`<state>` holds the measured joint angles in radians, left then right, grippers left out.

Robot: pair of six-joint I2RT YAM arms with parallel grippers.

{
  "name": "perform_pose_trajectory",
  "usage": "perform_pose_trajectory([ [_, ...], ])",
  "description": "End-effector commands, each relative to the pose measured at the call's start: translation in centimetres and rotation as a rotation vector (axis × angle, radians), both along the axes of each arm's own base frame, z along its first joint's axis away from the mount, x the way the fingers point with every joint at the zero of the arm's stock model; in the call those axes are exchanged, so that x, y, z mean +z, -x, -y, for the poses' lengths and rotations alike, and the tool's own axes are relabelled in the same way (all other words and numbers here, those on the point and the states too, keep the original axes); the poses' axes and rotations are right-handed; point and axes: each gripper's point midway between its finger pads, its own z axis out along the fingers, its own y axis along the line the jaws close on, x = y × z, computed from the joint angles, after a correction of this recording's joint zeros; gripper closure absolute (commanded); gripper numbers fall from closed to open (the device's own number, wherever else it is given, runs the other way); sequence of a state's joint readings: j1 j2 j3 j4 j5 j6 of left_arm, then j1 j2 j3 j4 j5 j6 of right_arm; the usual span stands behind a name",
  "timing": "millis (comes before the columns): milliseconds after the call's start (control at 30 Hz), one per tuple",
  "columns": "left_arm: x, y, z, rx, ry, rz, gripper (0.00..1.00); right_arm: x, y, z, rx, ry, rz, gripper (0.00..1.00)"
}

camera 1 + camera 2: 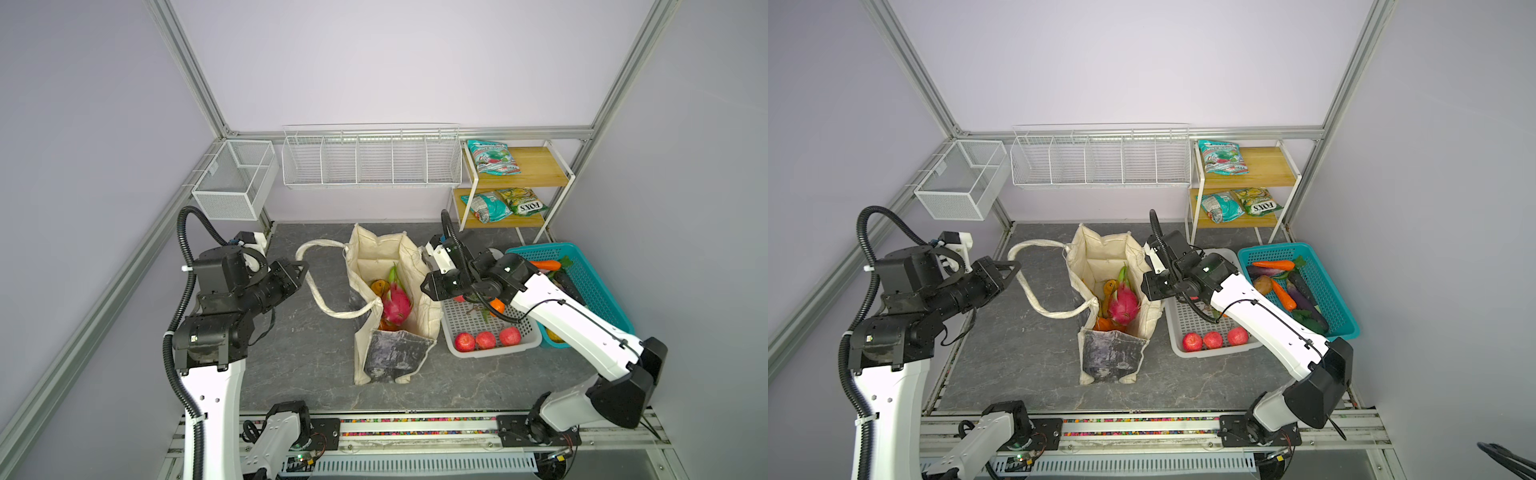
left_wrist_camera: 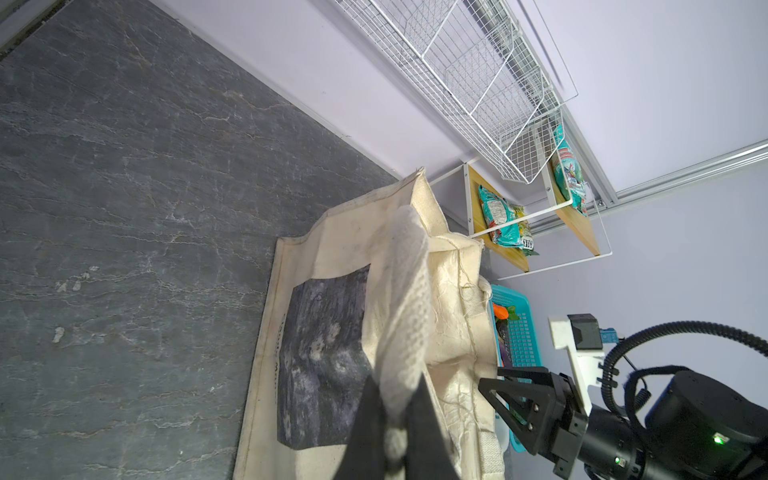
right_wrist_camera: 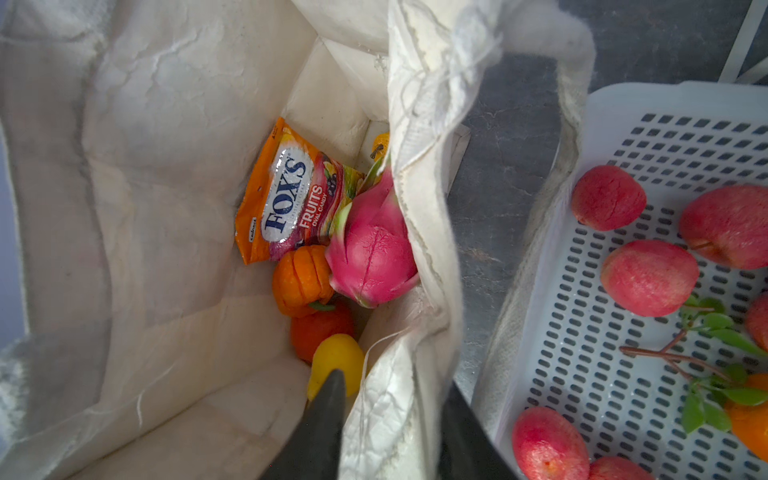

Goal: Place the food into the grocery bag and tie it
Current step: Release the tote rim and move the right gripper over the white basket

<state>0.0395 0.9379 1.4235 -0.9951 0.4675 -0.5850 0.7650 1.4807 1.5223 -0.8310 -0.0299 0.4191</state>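
The cream grocery bag (image 1: 399, 353) (image 1: 1113, 353) (image 2: 324, 353) stands open mid-table, marbled panel toward the front. Inside lie the pink dragon fruit (image 1: 397, 305) (image 1: 1123, 305) (image 3: 370, 257), the orange snack packet (image 3: 286, 195), a bumpy orange fruit (image 3: 301, 274), an orange (image 3: 320, 328) and a small yellow fruit (image 3: 336, 357). My left gripper (image 1: 305, 268) (image 1: 1017, 266) (image 2: 397, 378) is shut on the bag's left loop handle (image 1: 316, 291), held out to the left. My right gripper (image 1: 426, 286) (image 1: 1144, 284) (image 3: 395, 382) is open, its fingers astride the bag's right wall rim.
The other handle (image 3: 573, 124) drapes onto a white perforated basket (image 1: 490, 353) holding red apples (image 1: 486, 340), just right of the bag. Beyond it stand a teal basket (image 1: 590, 282) of vegetables and a wooden shelf (image 1: 515, 174) with snack bags. Wire baskets (image 1: 370, 158) hang along the back wall.
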Motion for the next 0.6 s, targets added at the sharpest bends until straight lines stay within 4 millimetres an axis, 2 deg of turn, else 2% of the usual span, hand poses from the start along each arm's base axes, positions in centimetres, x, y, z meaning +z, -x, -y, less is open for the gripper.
perform_pose_trajectory([
  [0,1.0,0.1,-0.4,0.004,-0.030,0.036,1.00,3.8,-0.4,0.8,-0.032,-0.070,0.091,0.43],
  [67,0.5,0.1,-1.0,0.023,-0.057,0.021,1.00,5.0,-0.8,1.9,-0.080,-0.102,0.115,0.31],
  [167,-0.2,0.0,-1.9,0.050,-0.076,0.001,1.00,6.4,-1.5,4.0,-0.167,-0.159,0.132,0.27],
  [267,-0.5,0.1,-2.8,0.077,-0.095,-0.009,1.00,6.5,-2.4,6.6,-0.271,-0.193,0.122,0.24],
  [400,-0.7,0.3,-3.7,0.109,-0.129,-0.019,1.00,3.9,-3.5,9.7,-0.412,-0.203,0.031,0.24],
  [467,-0.9,0.4,-4.1,0.119,-0.146,-0.026,1.00,1.7,-3.9,10.2,-0.454,-0.224,-0.048,0.25],
  [567,-1.1,0.4,-4.5,0.134,-0.165,-0.033,1.00,-1.4,-4.2,9.7,-0.474,-0.261,-0.163,0.28],
])
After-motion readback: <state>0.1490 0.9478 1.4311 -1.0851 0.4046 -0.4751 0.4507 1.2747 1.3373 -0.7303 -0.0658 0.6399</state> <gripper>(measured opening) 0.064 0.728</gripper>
